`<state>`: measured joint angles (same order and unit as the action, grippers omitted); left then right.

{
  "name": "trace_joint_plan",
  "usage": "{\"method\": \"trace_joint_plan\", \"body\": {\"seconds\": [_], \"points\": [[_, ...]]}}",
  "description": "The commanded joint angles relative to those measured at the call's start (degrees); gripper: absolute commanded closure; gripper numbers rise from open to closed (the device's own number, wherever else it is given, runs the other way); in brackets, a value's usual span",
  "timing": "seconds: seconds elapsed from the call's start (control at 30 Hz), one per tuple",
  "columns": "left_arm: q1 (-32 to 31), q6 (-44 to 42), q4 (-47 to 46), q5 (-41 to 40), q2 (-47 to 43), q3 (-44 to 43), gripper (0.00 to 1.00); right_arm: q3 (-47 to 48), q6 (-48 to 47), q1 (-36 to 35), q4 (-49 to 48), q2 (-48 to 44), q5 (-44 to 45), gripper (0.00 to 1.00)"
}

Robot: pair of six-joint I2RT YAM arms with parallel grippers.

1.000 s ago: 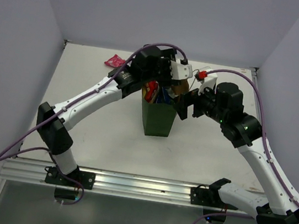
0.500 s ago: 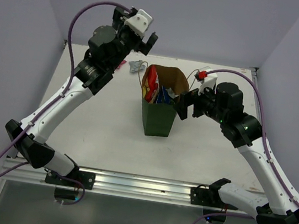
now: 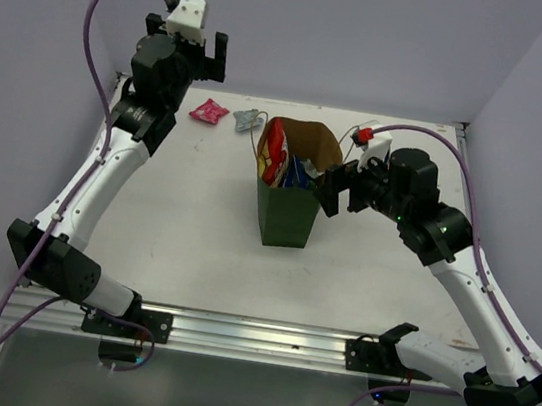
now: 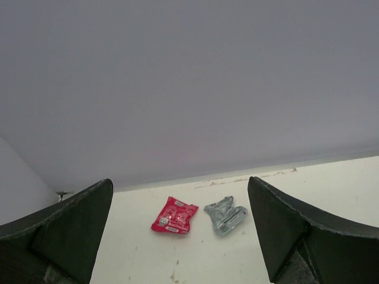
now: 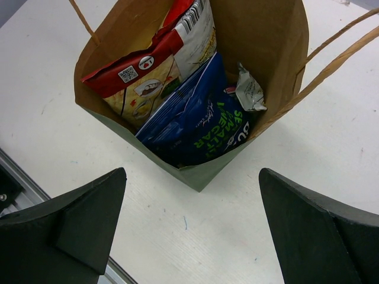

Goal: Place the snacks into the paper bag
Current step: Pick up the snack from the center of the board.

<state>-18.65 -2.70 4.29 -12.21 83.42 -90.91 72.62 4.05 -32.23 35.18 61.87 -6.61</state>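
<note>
The left gripper hangs high at the upper left of the top view, its jaws wide apart and empty. Low in the middle of its wrist view, a pink-red packet and a silver-grey foil packet lie just beside each other on the white table, near the back wall.

The right gripper, fingers spread and holding nothing, hovers by the right rim of the upright paper bag at the centre of the top view. Inside the bag are the white-red-yellow chip bag, a blue packet and a small silver packet.
</note>
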Motion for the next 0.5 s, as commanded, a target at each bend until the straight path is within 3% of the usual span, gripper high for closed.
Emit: {"method": "trace_joint_plan", "body": {"seconds": [0.0, 0.47], "points": [[3.5, 5.9, 0.2, 1.9, 0.3, 1.6, 0.00, 0.7, 0.0, 0.0, -1.3, 0.0, 0.1, 0.01], [12.7, 12.9, 1.2, 7.4, 6.8, 6.4, 0.00, 0.8, 0.3, 0.0, -1.1, 0.3, 2.5, 0.02]]}}
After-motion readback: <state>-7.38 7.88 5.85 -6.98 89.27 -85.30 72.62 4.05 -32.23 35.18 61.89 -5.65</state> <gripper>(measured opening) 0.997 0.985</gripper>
